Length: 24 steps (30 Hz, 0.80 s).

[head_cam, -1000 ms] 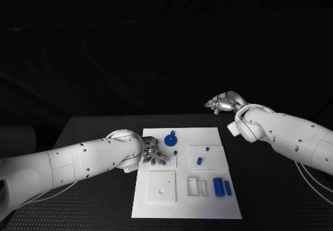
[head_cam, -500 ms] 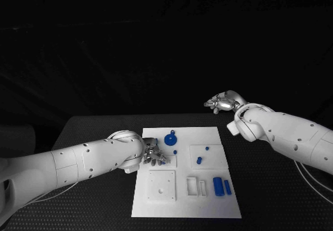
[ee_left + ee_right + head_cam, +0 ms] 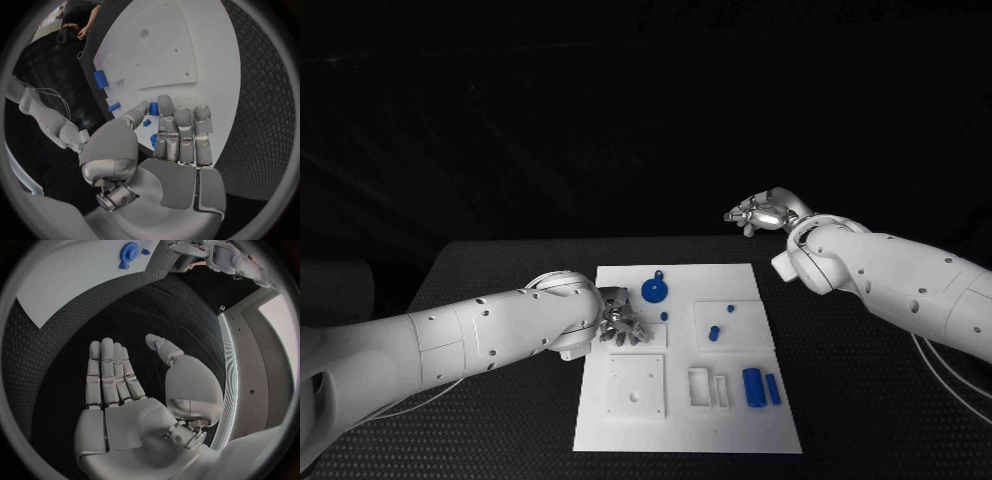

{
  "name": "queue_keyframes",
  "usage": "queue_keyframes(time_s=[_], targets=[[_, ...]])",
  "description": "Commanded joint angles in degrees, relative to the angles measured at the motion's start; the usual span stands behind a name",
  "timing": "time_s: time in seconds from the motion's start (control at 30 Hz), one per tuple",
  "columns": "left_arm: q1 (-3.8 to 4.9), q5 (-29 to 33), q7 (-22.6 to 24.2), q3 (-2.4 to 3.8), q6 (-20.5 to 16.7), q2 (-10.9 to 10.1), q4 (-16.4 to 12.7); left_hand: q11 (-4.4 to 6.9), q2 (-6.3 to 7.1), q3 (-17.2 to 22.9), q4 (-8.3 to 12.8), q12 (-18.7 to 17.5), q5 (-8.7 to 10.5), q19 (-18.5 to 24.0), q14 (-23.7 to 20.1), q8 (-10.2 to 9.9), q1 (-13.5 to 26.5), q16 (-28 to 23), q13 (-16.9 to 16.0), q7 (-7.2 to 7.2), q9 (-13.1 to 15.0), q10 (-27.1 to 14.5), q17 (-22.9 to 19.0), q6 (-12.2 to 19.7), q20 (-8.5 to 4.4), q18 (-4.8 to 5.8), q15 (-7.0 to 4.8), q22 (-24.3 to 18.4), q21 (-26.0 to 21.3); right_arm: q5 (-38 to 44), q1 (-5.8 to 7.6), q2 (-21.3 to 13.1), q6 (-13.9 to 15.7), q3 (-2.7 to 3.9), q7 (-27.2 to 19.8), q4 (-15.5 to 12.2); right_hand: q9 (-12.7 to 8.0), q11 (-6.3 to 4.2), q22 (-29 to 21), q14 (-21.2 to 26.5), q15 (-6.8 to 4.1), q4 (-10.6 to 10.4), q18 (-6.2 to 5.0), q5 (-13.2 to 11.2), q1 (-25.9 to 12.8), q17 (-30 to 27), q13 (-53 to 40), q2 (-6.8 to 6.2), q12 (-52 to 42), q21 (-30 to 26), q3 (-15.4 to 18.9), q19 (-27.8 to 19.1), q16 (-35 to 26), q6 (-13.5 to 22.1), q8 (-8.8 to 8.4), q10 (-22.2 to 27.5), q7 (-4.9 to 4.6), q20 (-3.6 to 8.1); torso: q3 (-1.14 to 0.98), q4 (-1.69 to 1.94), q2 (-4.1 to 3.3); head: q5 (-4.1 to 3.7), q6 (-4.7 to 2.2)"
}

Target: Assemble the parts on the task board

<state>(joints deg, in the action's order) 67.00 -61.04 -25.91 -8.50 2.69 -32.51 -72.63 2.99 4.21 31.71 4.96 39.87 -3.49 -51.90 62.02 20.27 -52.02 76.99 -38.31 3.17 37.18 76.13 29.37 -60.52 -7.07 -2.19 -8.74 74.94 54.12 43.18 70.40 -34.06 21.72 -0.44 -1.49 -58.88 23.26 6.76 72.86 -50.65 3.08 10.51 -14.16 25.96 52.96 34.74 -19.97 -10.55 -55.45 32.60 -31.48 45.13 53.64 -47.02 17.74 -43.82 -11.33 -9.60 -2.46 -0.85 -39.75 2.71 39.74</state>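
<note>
The white task board lies in the middle of the black table. My left hand hovers low over its left side, by a small raised white block. In the left wrist view the left hand keeps its fingers straight, and a small blue part shows between thumb and a finger, not gripped. A round blue part lies at the board's far end. Small blue pegs stand on the right block, and two blue cylinders lie near the front right. My right hand hangs open above the table's far right edge, holding nothing.
A square white plate with holes and two narrow slotted white blocks sit on the board's front half. Bare black table lies on either side of the board.
The left hand has edged slightly across the raised block, and the blue part seen at its fingertips in the head view is now covered by the fingers. The right arm has not moved.
</note>
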Motion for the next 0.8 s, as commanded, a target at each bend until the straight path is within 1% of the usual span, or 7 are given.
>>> queue_keyframes(time_s=[0.03,0.17,0.2,0.33,0.47,0.8], targets=[[-0.19,0.8,0.3,-0.11,1.1,0.2,0.1,0.01,-0.74,0.6,1.2,-0.2,-1.19,0.3,-0.3,-0.2,-1.1,0.2,0.0,0.10,-0.1,-0.2,-0.1,-0.2,-6.74,0.36,0.05,1.0,0.1,0.1,-0.01,0.0,-0.6,0.01,-0.6,-0.1,-0.1,0.05,0.1,0.4,0.10,-0.1,-0.84,0.3,-0.5,-0.1,0.1,0.16,-0.2,-0.2,0.3,-0.2,0.3,0.4,0.09,0.3,-0.12,-0.33,0.01,-0.01,-0.01,0.02,0.00],[-0.20,2.1,0.7,-0.11,0.5,0.2,0.1,-0.02,-2.22,1.2,2.8,-0.2,-2.24,0.2,-0.2,-0.3,-2.0,0.2,0.1,0.15,-0.2,-0.1,-0.1,-0.3,-6.70,0.45,0.11,1.0,0.2,0.1,-0.01,0.0,-0.7,0.01,-0.6,-0.1,-0.1,0.05,0.1,0.4,0.10,-0.1,-0.84,0.3,-0.6,-0.1,0.1,0.17,-0.2,-0.2,0.4,-0.2,0.3,0.4,0.09,0.3,-0.12,-0.34,-0.02,-0.02,0.00,0.01,-0.02],[-0.20,2.5,0.7,-0.11,0.4,0.2,0.1,-0.04,-3.05,1.5,3.5,-0.3,-3.02,0.2,-0.2,-0.3,-2.4,0.2,0.1,0.18,-0.2,0.0,-0.1,-0.3,-6.68,0.49,0.14,1.1,0.2,0.1,-0.01,0.0,-0.7,0.01,-0.6,-0.1,-0.1,0.05,0.1,0.4,0.10,-0.1,-0.84,0.3,-0.6,-0.1,0.1,0.17,-0.3,-0.2,0.4,-0.2,0.3,0.4,0.09,0.3,-0.12,-0.34,-0.02,-0.02,0.00,0.01,0.01],[-0.20,4.0,1.0,-0.10,0.0,0.1,0.0,-0.11,-5.01,1.9,5.3,-0.3,-5.29,0.2,-0.1,-0.3,-2.7,0.2,0.1,0.20,-0.2,0.1,-0.1,-0.4,-6.60,0.61,0.23,1.1,0.2,0.1,-0.01,0.0,-0.6,0.01,-0.6,-0.1,-0.1,0.05,0.1,0.4,0.10,-0.1,-0.84,0.3,-0.6,-0.1,0.1,0.18,-0.3,-0.2,0.4,-0.2,0.3,0.4,0.10,0.3,-0.12,-0.34,0.00,-0.01,0.00,0.02,-0.04],[-0.20,5.1,1.2,-0.06,-0.6,-0.1,-0.3,-0.13,-5.88,2.1,6.3,-0.3,-6.01,0.1,-0.1,-0.3,-2.6,0.3,0.1,0.18,-0.2,0.3,-0.1,-0.6,-6.57,0.66,0.27,1.1,0.3,0.1,-0.01,-0.1,-0.6,0.01,-0.7,-0.1,-0.1,0.05,0.1,0.4,0.10,-0.1,-0.84,0.3,-0.6,-0.1,0.1,0.19,-0.3,-0.3,0.4,-0.2,0.4,0.4,0.10,0.3,-0.13,-0.34,0.01,0.00,0.01,-0.01,-0.02],[-0.18,7.3,1.3,0.07,-1.4,-0.7,-0.8,-0.09,-6.85,2.2,7.2,-0.2,-6.63,0.0,0.2,-0.2,-2.1,0.5,0.2,0.11,-0.2,0.7,-0.1,-0.9,-6.57,0.68,0.27,1.1,0.4,0.1,-0.01,-0.1,-0.8,0.01,-0.6,-0.1,-0.1,0.05,0.1,0.4,0.10,-0.1,-0.84,0.4,-0.6,-0.1,0.2,0.17,-0.3,-0.3,0.4,-0.2,0.4,0.4,0.10,0.4,-0.13,-0.34,-0.01,-0.02,0.02,0.01,-0.08]])
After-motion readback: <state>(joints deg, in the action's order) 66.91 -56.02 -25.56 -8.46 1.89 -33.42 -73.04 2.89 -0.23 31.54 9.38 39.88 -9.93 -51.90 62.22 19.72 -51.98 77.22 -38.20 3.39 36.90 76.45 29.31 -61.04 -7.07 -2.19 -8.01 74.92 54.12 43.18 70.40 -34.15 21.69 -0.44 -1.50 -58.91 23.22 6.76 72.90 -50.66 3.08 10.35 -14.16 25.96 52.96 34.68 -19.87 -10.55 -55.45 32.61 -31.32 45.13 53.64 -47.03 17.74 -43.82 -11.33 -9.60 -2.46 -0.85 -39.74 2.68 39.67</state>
